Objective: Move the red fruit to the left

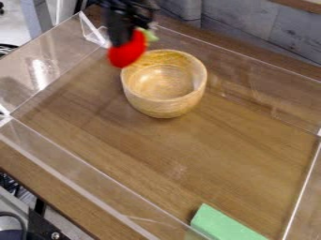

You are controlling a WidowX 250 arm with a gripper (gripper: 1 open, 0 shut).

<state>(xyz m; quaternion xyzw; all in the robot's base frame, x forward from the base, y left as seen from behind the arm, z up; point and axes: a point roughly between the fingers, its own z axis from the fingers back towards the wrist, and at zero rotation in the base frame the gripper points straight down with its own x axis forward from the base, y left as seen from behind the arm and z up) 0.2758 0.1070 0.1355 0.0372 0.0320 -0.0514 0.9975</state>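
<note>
The gripper (126, 34) is showing only as a dark, blurred mass running out past the top edge, so its fingertips are hard to tell apart. They are clamping down on the red fruit (122, 52), which is hanging directly beneath them with its pale green top poking out to the right. The fruit is hovering off the wooden worktop (189, 159) near the far left corner, just beside the wooden bowl (163, 89). A green block (232, 225) is being cut off at the near right corner.
</note>
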